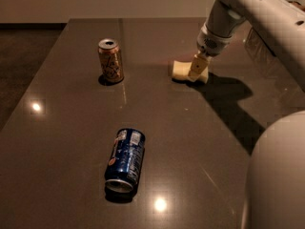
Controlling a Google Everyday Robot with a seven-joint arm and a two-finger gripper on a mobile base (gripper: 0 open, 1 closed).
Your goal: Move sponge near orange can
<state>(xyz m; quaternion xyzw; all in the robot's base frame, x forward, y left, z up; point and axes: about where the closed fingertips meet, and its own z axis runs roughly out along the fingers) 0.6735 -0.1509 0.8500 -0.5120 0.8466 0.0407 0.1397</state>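
The sponge (pixel 179 70), a pale yellow foam block, lies on the dark table (pixel 190 142) at the back right. My gripper (pixel 197 69) reaches down from the upper right and sits on the sponge's right half, covering part of it. The orange can (pixel 110 61) stands upright at the back left, about a can's length and a half to the left of the sponge, with bare table between them.
A dark blue can (pixel 125 160) lies on its side near the front middle of the table. My arm (pixel 257 13) crosses the upper right corner and my white body (pixel 279 175) fills the lower right. The table's left edge borders dark floor.
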